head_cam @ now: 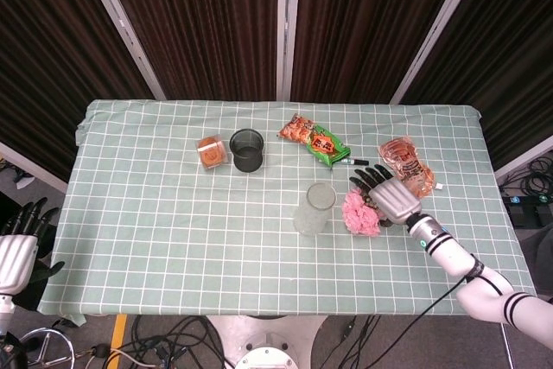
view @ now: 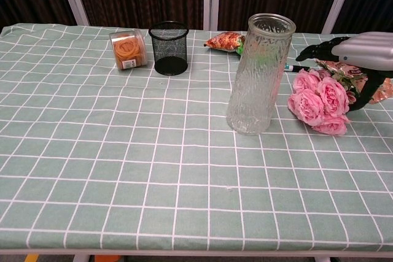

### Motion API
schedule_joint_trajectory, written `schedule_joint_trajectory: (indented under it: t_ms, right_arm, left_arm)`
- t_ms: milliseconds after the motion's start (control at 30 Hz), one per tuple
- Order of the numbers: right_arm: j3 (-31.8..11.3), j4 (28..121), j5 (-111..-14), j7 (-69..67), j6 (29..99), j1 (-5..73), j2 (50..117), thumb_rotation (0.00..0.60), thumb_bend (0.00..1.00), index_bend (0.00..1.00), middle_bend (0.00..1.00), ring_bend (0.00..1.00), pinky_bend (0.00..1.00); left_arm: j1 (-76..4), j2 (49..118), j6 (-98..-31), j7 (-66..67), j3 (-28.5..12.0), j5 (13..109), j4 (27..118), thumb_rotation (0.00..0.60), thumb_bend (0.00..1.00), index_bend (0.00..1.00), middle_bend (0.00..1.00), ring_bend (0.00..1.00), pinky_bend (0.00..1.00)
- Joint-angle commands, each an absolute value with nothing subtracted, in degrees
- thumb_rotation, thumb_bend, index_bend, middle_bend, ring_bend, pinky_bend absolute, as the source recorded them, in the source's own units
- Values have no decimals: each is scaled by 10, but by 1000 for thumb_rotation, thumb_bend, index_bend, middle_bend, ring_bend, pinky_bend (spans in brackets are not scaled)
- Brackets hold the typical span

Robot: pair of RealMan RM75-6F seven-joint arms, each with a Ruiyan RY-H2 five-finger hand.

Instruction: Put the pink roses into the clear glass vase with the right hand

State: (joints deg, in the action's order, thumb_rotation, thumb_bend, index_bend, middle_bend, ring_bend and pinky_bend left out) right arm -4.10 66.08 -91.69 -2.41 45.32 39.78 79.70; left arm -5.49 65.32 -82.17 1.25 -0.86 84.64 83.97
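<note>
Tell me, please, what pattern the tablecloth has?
Green with white grid lines; the tablecloth shows best in the chest view.

On the table point(head_cam: 155, 248) the vase point(view: 258, 75) stands upright near the middle, with the roses point(view: 320, 101) lying just to its right and the right hand point(head_cam: 393, 197) hovering over their far right part, fingers spread and holding nothing. Behind the vase lie a snack bag point(head_cam: 314, 138) and a marker point(head_cam: 354, 162), with another packet point(head_cam: 408, 164) further right, behind the right hand. Towards the back left a mesh cup point(view: 168, 48) stands upright with a small tub point(view: 128, 49) just to its left, while the left hand point(head_cam: 17, 248) hangs off the table's near left edge.
</note>
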Motion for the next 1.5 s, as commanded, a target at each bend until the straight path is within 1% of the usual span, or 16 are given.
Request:
schedule_joint_trajectory:
  t_ms: [33,400,467,567,600,633,667,733,833,933,1133,1233,1300,1367,1500]
  right_arm:
    - [-40,654,-910,-13,444,407,806,600,3,0,0,0,0]
    - [-28,646,-870,10,406,420,822,600,19,0,1,0,0]
    - [-27,643,-865,14,410,418,825,600,29,0,21,0,0]
    - [-27,634,-862,18,423,415,832,600,50,11,114,7,45]
    - [-26,630,-862,19,428,413,836,600,62,38,152,30,70]
    - [-26,626,-861,19,430,413,839,600,78,90,187,76,101]
    - [-25,622,-860,19,432,413,841,600,86,125,204,109,120]
    - [-25,617,-858,18,437,411,846,600,100,233,259,197,196]
    - [-23,611,-860,14,447,410,850,600,103,346,320,249,257]
    - [-21,611,-860,12,452,409,849,600,106,407,365,286,289]
    - [-20,620,-862,4,473,404,841,600,132,510,443,358,370]
    - [-21,629,-856,-10,473,402,829,600,149,531,465,377,403]
    - [-23,639,-855,-15,477,402,818,600,150,533,465,377,407]
    - [-30,654,-855,-16,490,401,801,600,149,533,465,377,407]
    - [-51,727,-845,-20,518,396,735,600,149,534,465,377,407]
  left_arm:
    - [-55,653,-821,11,-9,846,839,600,80,129,11,2,182]
    - [-54,652,-818,5,-8,844,837,600,80,134,11,2,183]
    - [-54,652,-816,4,-8,843,837,600,80,136,11,2,183]
    - [-55,654,-814,3,-9,842,835,600,80,137,11,2,183]
    - [-56,654,-813,3,-9,842,835,600,80,137,11,2,183]
    - [-56,654,-812,4,-9,842,835,600,80,137,11,2,183]
    - [-56,655,-811,4,-9,841,834,600,80,138,11,2,183]
    - [-56,655,-810,3,-9,840,834,600,80,139,11,2,184]
    - [-54,654,-811,2,-9,839,834,600,80,139,11,2,184]
    - [-54,652,-813,-2,-10,837,833,600,80,140,11,2,184]
    - [-52,650,-815,-12,-13,835,834,600,80,142,11,2,186]
    - [-53,647,-814,-12,-13,835,839,600,80,143,11,2,186]
    - [-54,644,-817,-12,-15,836,843,600,80,143,11,2,187]
    - [-54,643,-820,-10,-17,837,846,600,81,144,11,2,187]
    - [-56,642,-816,-3,-17,836,854,600,80,144,11,2,187]
